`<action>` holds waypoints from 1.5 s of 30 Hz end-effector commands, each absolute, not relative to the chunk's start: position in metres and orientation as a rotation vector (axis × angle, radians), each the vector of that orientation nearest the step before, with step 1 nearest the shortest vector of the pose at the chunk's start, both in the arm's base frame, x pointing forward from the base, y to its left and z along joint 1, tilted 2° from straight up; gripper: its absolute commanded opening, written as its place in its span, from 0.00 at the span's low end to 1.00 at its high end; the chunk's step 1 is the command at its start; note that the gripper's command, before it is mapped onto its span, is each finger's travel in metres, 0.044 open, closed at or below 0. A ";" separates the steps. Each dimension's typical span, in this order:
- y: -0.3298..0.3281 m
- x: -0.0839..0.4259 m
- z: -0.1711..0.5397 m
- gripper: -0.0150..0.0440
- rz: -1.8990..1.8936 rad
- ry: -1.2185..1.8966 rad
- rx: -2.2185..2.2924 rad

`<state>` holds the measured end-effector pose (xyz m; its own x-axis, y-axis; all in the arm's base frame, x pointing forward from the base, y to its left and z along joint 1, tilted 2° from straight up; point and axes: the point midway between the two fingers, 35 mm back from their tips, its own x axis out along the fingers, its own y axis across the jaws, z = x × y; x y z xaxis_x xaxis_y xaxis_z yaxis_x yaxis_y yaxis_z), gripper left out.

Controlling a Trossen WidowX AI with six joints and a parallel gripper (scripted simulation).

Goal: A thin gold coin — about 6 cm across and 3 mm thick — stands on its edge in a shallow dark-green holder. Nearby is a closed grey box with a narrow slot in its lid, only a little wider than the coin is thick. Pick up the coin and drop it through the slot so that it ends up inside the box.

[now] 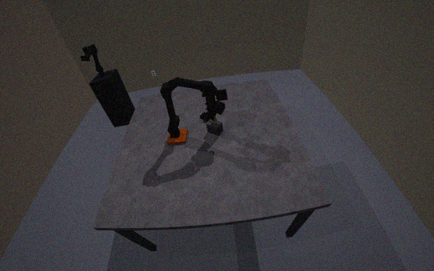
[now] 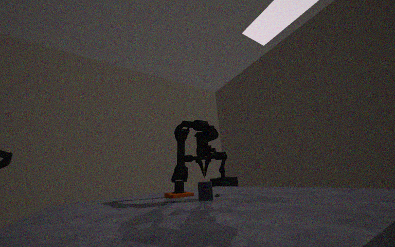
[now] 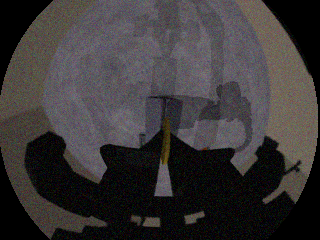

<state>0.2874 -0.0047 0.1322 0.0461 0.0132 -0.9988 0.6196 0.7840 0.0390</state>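
Our pincer (image 2: 204,174) is clamped on the coin (image 3: 166,139), held edge-on just above the box (image 2: 205,190) on the table (image 1: 224,185). We should line the coin's edge with the slot, lower gently, keep it vertical, then let go.

My gripper (image 2: 204,174), clamped on the coin (image 3: 166,139), hangs just above the grey box (image 2: 205,190). Only a thin gap shows between them. The tabletop (image 1: 224,182) toward the near edge shows no obstacles.

The table (image 1: 224,178) top looks like matt mottled stone, the coin (image 3: 166,139) dull gold metal, the box (image 2: 205,190) matt grey.
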 end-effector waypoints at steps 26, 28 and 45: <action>-0.004 0.287 0.118 0.25 -0.497 1.471 0.539; -0.004 0.287 0.117 0.25 -0.496 1.471 0.539; -0.004 0.288 0.122 0.62 -0.498 1.466 0.542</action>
<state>0.2878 -0.0044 0.1196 0.0454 0.0134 -0.9989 0.6188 0.7846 0.0386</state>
